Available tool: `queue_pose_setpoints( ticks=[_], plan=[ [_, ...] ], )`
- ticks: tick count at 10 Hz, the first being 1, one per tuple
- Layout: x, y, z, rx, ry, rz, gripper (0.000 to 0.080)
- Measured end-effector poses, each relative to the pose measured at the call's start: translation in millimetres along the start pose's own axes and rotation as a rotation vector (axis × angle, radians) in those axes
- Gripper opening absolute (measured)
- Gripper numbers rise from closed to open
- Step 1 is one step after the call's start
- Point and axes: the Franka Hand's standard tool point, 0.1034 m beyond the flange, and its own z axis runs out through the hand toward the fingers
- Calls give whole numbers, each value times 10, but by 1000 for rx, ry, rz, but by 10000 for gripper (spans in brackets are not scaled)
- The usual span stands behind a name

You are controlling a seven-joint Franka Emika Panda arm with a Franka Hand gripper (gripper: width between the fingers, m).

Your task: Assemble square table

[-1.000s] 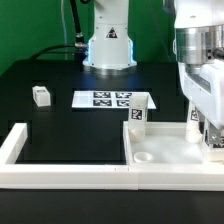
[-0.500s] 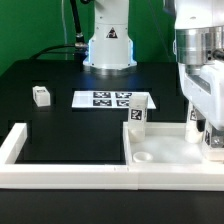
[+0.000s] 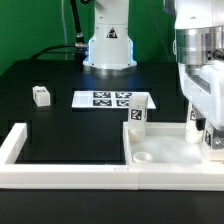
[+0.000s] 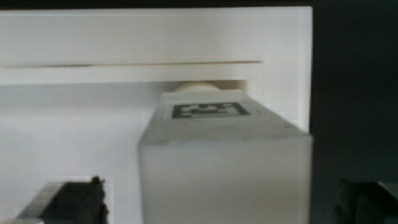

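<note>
Square top (image 3: 175, 150): upright leg (image 3: 140, 113) at corner; leg block (image 3: 40, 95) outside.

White tabletop (image 3: 170, 152), tagged leg (image 3: 138, 113) upright

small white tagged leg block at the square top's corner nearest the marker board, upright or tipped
Upright: leg block stands vertical on the square top.

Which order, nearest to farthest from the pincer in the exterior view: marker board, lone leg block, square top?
1. The square top, by the pincer, exterior view's right.
2. The marker board, middle.
3. The lone leg block, exterior view's far left.
</note>
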Motion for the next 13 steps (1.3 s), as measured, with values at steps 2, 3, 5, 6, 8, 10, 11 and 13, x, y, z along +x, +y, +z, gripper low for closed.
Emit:
queue_pose_setpoints(
  ticks=[2,3,5,6,8,10,11,13],
  plan=[
    [-4,-41,-7,23,0,-71,648],
    [-79,-13,2,0,19,-249,648],
    [-264,-28,-21,-21,21,-598,648],
    [-272,-30,-31,-21,20,-655,648],
    [-252,-28,-22,-25,20,-782,648],
    [-244,-27,-20,-33,29,-958,648],
    [-290,8,-4,-69,53,-1231,648],
    [-301,16,11,-78,50,-1387,648]
  ],
)
